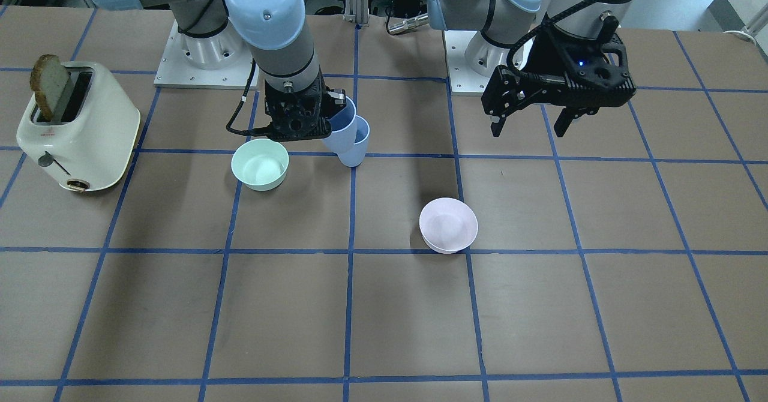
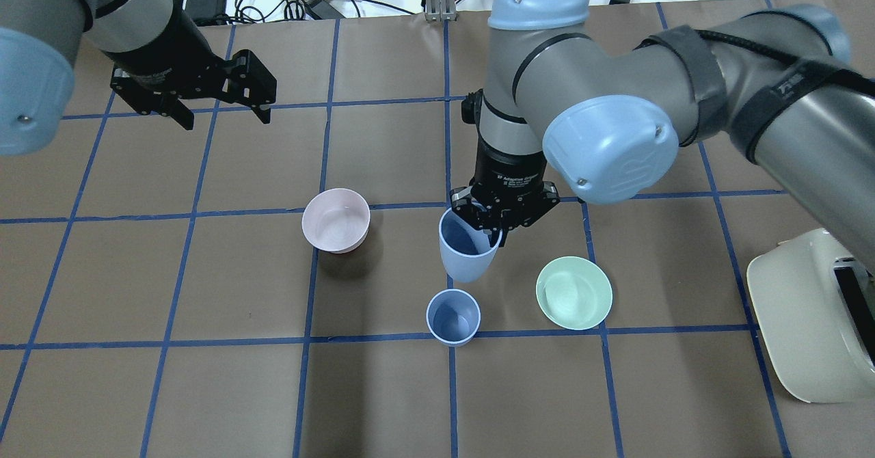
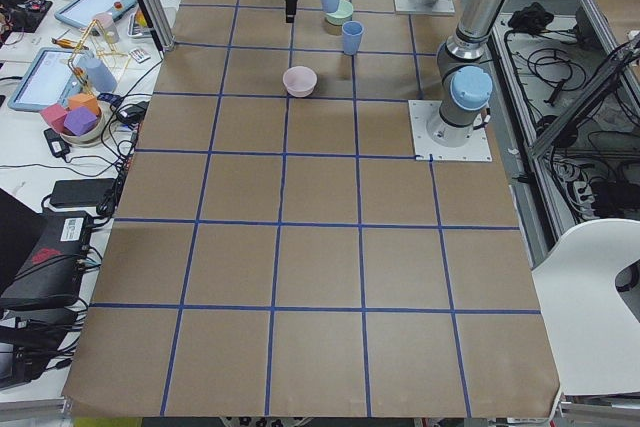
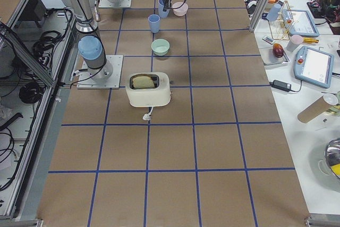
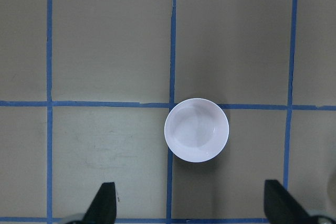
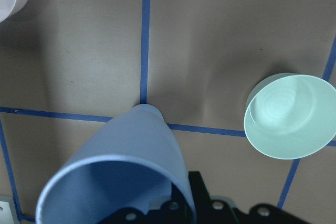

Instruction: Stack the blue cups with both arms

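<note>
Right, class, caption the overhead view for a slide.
Right gripper holds a tilted blue cup by its rim beside the standing blue cup; left gripper hangs open.

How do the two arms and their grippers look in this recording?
Left arm and right arm: silver-grey tubes, light blue joint caps. Left gripper and right gripper: black, two jaws each. Black cables run along both arms; the left gripper shows a small blue light.

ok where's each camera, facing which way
Front-facing: across table, facing robot; right arm, left arm.
Overhead: behind shoulders, looking down; both too.
Exterior left: table end; left arm nearer.
Exterior right: opposite end; right arm nearer.
Left wrist: straight down, pink bowl; left end effector.
Right wrist: down, held blue cup; right end effector.
Shared: mint bowl, overhead and right wrist.
</note>
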You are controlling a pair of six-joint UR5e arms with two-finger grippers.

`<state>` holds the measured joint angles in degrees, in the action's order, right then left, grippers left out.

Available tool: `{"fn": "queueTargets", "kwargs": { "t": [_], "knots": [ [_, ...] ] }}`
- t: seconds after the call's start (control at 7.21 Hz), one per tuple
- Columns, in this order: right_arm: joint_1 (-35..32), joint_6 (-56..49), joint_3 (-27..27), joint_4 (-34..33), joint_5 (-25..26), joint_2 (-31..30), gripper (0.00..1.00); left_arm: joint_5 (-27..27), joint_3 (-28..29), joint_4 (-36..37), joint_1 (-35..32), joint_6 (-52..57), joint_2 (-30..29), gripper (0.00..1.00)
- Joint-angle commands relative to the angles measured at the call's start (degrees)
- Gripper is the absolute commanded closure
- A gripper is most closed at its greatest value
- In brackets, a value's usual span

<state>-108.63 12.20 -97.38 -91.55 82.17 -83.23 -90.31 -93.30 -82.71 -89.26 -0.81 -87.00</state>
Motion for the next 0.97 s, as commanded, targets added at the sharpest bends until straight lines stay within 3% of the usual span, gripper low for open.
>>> {"fn": "queueTargets", "kwargs": {
  "t": [0.0, 0.83],
  "knots": [
    [-1.85, 1.25, -3.07, -2.66, -0.08, -0.18, 1.0, -1.54, -2.58, 0.97, 0.05, 0.02, 1.83, 0.0],
    [-2.29, 2.04, -4.31, -2.05, -0.08, -0.97, 1.0, -1.36, -2.68, 1.06, 0.05, -0.25, 1.83, 0.0]
  ]
}}
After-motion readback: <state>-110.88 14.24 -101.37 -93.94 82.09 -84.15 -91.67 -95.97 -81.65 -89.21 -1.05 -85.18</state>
